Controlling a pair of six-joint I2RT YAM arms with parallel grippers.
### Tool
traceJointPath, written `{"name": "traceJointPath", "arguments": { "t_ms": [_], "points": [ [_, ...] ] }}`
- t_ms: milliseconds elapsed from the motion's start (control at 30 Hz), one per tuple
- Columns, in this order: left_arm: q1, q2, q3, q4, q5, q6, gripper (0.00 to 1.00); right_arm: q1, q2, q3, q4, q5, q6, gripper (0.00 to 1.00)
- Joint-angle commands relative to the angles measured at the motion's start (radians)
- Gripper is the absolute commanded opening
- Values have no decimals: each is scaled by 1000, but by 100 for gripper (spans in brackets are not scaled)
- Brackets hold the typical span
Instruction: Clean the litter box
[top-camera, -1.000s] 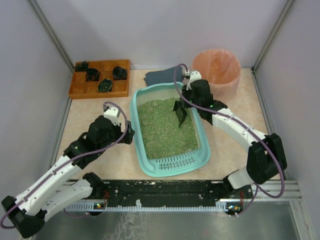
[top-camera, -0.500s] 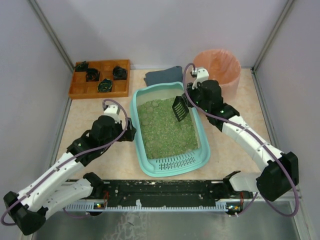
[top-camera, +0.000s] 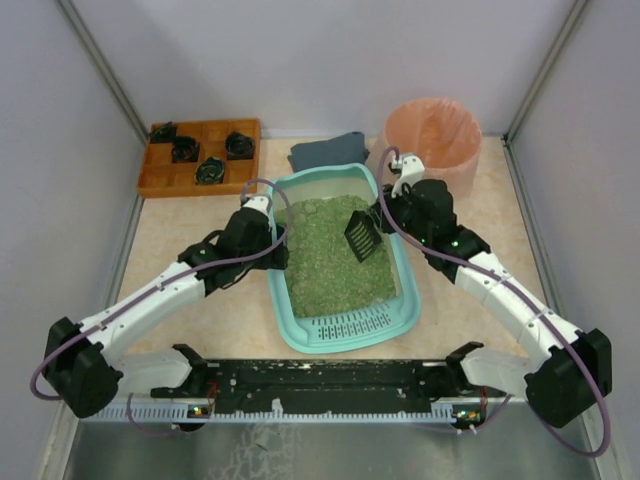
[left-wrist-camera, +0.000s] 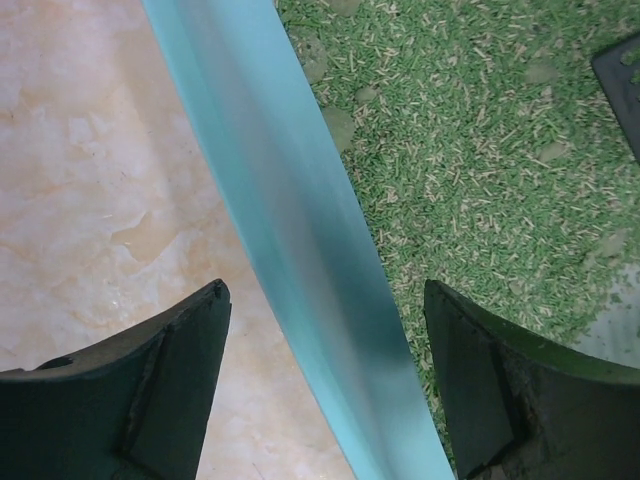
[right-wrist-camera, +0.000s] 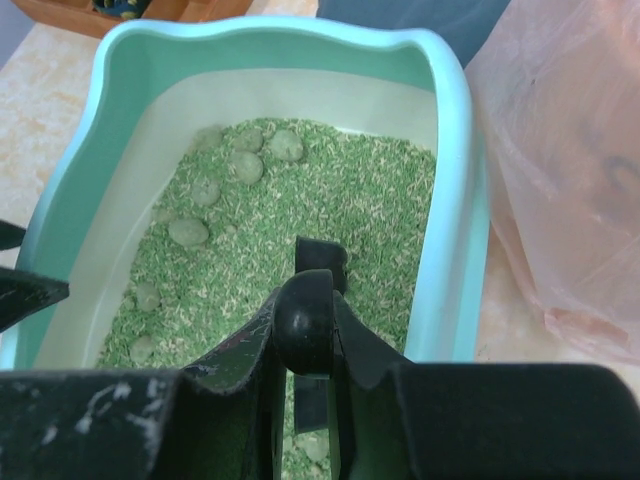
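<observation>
The light teal litter box (top-camera: 279, 300) lies mid-table with green litter (top-camera: 325, 262) and a slotted grille (top-camera: 352, 325) at its near end. Several greenish clumps (right-wrist-camera: 247, 165) sit in the litter at the far left. My left gripper (top-camera: 272, 240) is open and straddles the box's left wall (left-wrist-camera: 300, 230), one finger (left-wrist-camera: 150, 385) outside and one (left-wrist-camera: 495, 390) over the litter. My right gripper (top-camera: 388, 213) is shut on the handle of a black scoop (top-camera: 360, 237), held over the litter near the right wall. In the right wrist view the scoop (right-wrist-camera: 320, 262) shows beyond the gripper (right-wrist-camera: 305, 325).
A round bin with a pink bag (top-camera: 432, 140) stands at the back right, close to the box. A dark grey cloth (top-camera: 325, 152) lies behind the box. A brown wooden tray (top-camera: 240, 178) with black pieces sits at the back left.
My left arm has swung right and forward, and its open jaws now straddle the box's left wall. My right gripper has drawn slightly right and nearer, still holding the scoop.
</observation>
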Motion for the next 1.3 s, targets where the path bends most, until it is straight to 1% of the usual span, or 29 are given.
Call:
{"name": "traceJointPath", "arguments": {
  "t_ms": [0, 100, 233, 333, 433, 500, 567, 633, 767, 900, 1067, 1167, 1233, 1267],
  "points": [
    [-4, 70, 59, -3, -89, 9, 83, 7, -55, -14, 28, -13, 25, 0],
    [0, 122, 111, -32, -152, 17, 84, 7, -70, -23, 25, -6, 34, 0],
    [12, 168, 158, -22, -148, 57, 84, 7, -79, -39, 34, -4, 46, 0],
    [27, 199, 164, -22, -139, 60, 84, 7, -75, -43, 34, -1, 51, 0],
    [54, 226, 142, -35, -120, 48, 81, 7, -72, -50, 37, -1, 57, 0],
    [79, 230, 117, -48, -111, 35, 77, 7, -68, -53, 38, -3, 60, 0],
    [114, 223, 88, -59, -95, 23, 70, 7, -69, -54, 35, -5, 61, 0],
    [155, 202, 55, -63, -66, 14, 65, 7, -67, -54, 36, -5, 62, 0],
    [236, 145, -8, -76, -19, 5, 60, 7, -59, -47, 41, -17, 66, 0],
    [285, 106, -36, -114, -25, 1, 59, 7, -36, -33, 55, -46, 73, 0],
    [316, 68, -53, -140, -29, 5, 59, 7, 6, -22, 87, -88, 95, 0],
    [319, 46, -68, -106, 31, 27, 59, 19, 39, 0, 105, -84, 105, 0],
    [320, 32, -72, -68, 103, 55, 59, 37, 65, 25, 109, -59, 101, 0],
    [319, 28, -71, -52, 138, 68, 61, 44, 78, 37, 117, -52, 100, 0]
  ]
}}
